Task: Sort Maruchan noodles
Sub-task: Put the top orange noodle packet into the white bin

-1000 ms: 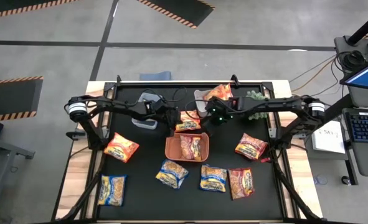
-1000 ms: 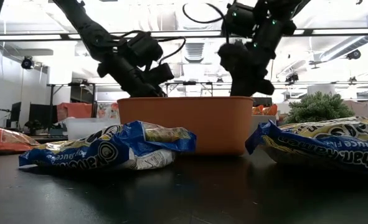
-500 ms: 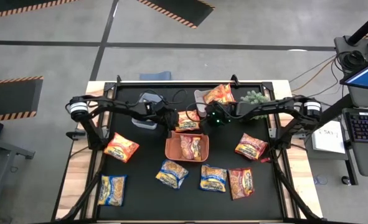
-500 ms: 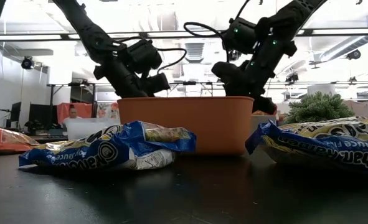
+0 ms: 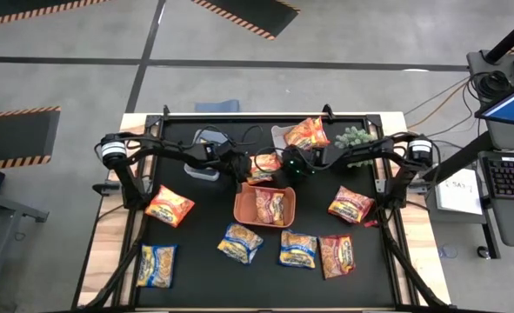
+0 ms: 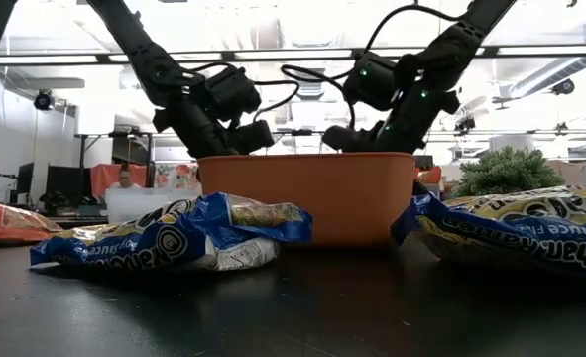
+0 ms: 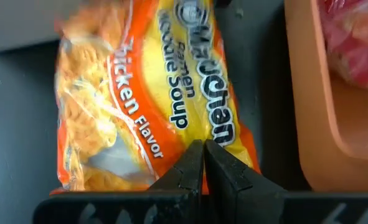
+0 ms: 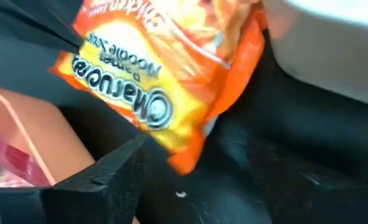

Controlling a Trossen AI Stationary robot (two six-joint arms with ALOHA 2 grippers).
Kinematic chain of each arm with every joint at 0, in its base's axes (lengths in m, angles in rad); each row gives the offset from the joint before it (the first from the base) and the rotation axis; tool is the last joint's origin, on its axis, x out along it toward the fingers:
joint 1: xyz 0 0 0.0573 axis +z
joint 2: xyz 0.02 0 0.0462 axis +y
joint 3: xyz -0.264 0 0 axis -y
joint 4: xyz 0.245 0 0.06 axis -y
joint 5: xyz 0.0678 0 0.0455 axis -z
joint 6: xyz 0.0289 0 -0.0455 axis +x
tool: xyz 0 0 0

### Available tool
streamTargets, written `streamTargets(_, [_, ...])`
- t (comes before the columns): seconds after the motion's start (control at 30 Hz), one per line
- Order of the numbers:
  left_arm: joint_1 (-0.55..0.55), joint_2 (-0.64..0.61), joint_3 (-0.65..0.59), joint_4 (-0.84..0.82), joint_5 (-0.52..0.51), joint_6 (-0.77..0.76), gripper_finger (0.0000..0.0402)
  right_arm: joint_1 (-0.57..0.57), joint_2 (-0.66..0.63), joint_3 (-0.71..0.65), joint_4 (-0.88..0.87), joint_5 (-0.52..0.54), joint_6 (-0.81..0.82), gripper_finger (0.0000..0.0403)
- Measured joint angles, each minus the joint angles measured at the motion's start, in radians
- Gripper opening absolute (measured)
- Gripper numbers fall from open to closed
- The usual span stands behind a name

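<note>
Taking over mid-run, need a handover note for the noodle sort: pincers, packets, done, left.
Left pincer: shut on the edge of the orange chicken packet, just behind the orange bin.
Right pincer: open, right beside that same packet.
Done: one red packet in the orange bin; another orange packet at the clear bin at the back.
Left: the held packet, plus six loose packets lying around the orange bin: three blue, the rest orange or red.

hidden: orange packet (image 6: 423,176) mostly behind orange bin (image 6: 307,198) | cut off: blue packet (image 6: 530,228) by frame edge
</note>
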Motion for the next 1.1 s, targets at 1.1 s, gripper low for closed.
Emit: streamTargets(1.1, [0.007,0.008,-0.017,-0.005,0.008,-0.01,0.0,-0.011,-0.038,-0.013,0.286,-0.002,-0.003,0.0283])
